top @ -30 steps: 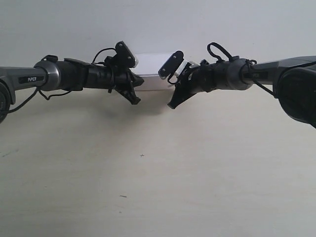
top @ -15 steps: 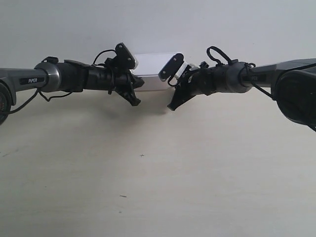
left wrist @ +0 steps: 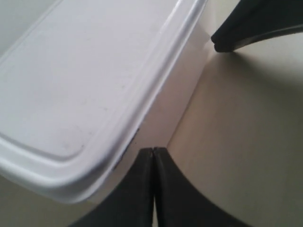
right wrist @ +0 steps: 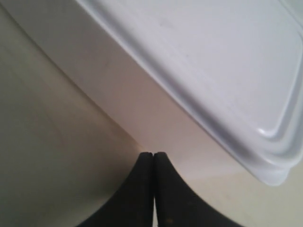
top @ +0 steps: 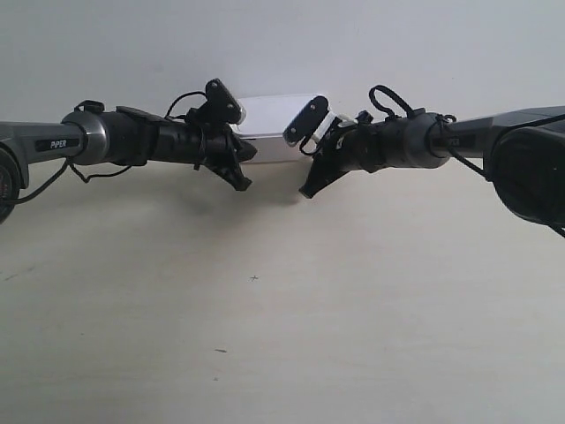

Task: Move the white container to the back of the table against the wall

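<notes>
The white container point(top: 269, 124) stands at the far side of the table point(top: 265, 309), close to the wall point(top: 282, 44); whether it touches the wall I cannot tell. Two black grippers meet in front of it: the one at the exterior view's left point(top: 244, 184) and the one at the right point(top: 306, 190). In the left wrist view, my left gripper point(left wrist: 153, 151) is shut, its tips at the side wall below the container's lid point(left wrist: 80, 71). My right gripper point(right wrist: 153, 155) is shut too, tips against the container's side point(right wrist: 156, 113).
The other arm's dark fingertip point(left wrist: 251, 28) shows further along the container in the left wrist view. Both arms reach in horizontally from the sides, with cables looped near the wrists. A few tiny dark marks point(top: 254, 278) dot the tabletop.
The arm at the exterior view's right has moved slightly down. The other arm and the container look almost unmoved.
</notes>
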Available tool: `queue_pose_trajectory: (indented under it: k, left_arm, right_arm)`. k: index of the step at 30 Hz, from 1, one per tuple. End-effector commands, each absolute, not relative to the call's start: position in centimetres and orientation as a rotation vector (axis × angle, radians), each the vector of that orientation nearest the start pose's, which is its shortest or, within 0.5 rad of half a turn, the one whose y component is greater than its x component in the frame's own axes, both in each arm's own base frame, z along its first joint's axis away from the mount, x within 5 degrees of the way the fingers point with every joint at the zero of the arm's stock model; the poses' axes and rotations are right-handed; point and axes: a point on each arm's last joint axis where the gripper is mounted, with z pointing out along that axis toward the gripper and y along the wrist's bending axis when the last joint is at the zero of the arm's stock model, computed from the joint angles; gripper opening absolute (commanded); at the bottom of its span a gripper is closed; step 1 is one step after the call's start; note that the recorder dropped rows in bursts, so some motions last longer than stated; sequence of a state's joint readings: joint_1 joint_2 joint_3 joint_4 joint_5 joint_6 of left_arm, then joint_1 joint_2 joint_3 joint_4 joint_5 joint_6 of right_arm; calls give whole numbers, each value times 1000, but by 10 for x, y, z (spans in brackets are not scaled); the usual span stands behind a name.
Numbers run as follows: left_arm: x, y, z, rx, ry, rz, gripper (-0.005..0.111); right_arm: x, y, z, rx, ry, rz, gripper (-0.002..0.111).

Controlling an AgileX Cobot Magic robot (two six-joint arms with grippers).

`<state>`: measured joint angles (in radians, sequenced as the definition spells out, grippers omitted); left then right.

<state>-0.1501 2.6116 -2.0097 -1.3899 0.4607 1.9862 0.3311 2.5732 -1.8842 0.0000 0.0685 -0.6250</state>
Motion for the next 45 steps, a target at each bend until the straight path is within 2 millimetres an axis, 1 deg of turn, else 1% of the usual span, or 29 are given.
queue_pose_trajectory:
  k: [1, 5, 8, 13, 17, 20, 23, 26, 30, 31, 34, 37, 41, 45]
  left_arm:
    - [547, -121, 84, 1001, 1900, -233, 0]
    - [544, -120, 89, 1009, 1929, -240, 0]
    - [539, -119, 98, 1010, 1933, -241, 0]
    - [523, -112, 110, 942, 2003, -281, 0]
    - [506, -105, 112, 895, 2071, -249, 0]
    - [496, -93, 111, 798, 2129, -126, 0]
    - [485, -84, 113, 753, 2160, -37, 0]
    - [477, -82, 115, 750, 2177, -34, 0]
    - [467, -82, 113, 726, 2207, -66, 0]
    - [464, -82, 115, 705, 2214, -80, 0]
    - [455, -80, 121, 647, 2230, -92, 0]
    - [444, -78, 130, 613, 2239, -102, 0]
    - [427, -76, 142, 447, 2267, -186, 0]
    - [402, -78, 157, 333, 2275, -301, 0]
  right_arm:
    - [524, 175, 67, -1005, 1956, -170, 0]
    - [523, 175, 68, -1010, 1966, -169, 0]
    - [523, 175, 68, -1012, 1969, -168, 0]
    - [523, 175, 69, -983, 1980, -153, 0]
    - [524, 172, 68, -979, 1989, -156, 0]
    - [525, 169, 71, -968, 1992, -156, 0]
    - [525, 170, 76, -946, 1993, -146, 0]
    - [526, 170, 79, -941, 1989, -145, 0]
    - [524, 170, 77, -955, 2013, -141, 0]
    - [523, 171, 76, -956, 2030, -133, 0]
    - [521, 171, 82, -927, 2069, -102, 0]
    - [520, 171, 99, -905, 2085, -80, 0]
    - [512, 174, 137, -775, 2157, 67, 0]
    - [497, 177, 175, -760, 2240, 198, 0]
